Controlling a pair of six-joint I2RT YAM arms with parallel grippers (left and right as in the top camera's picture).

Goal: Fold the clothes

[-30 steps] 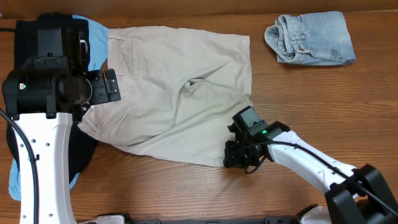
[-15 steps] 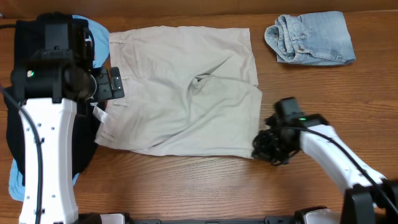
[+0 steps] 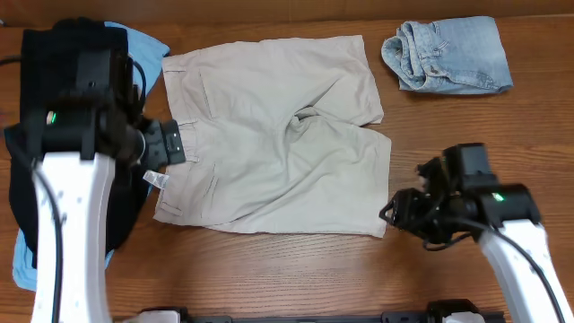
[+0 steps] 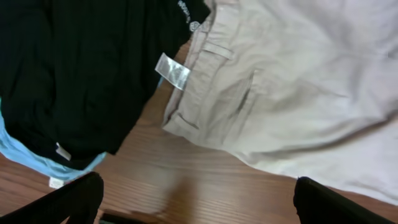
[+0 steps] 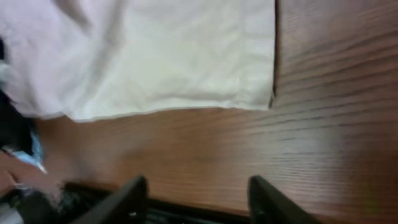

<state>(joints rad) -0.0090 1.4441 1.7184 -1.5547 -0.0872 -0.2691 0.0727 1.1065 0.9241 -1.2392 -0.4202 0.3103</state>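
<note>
While the beige shorts [image 3: 278, 135] lie spread flat on the wooden table [image 3: 296, 269], both arms hang at their edges; the shorts' waistband faces the left arm and their leg hems face the right arm. The left gripper [image 4: 198, 186] hovers off the near waistband corner, its fingers [image 4: 74, 202] wide apart with only bare wood between them; a white tag [image 4: 172, 70] sticks out from the waistband. A black garment [image 4: 74, 74] lies just beside the waistband, seemingly touching it at the far end; a light-blue piece [image 4: 37, 158] shows from under the black one, on the side away from the shorts. The right gripper [image 5: 198, 183] hangs just off the shorts' near hem corner, its fingers [image 5: 124, 199] apart and holding nothing; the cloth edge lies just beyond them. A bunched pale denim piece [image 3: 448, 54] rests past the shorts' far hem corner, apart from them.
</note>
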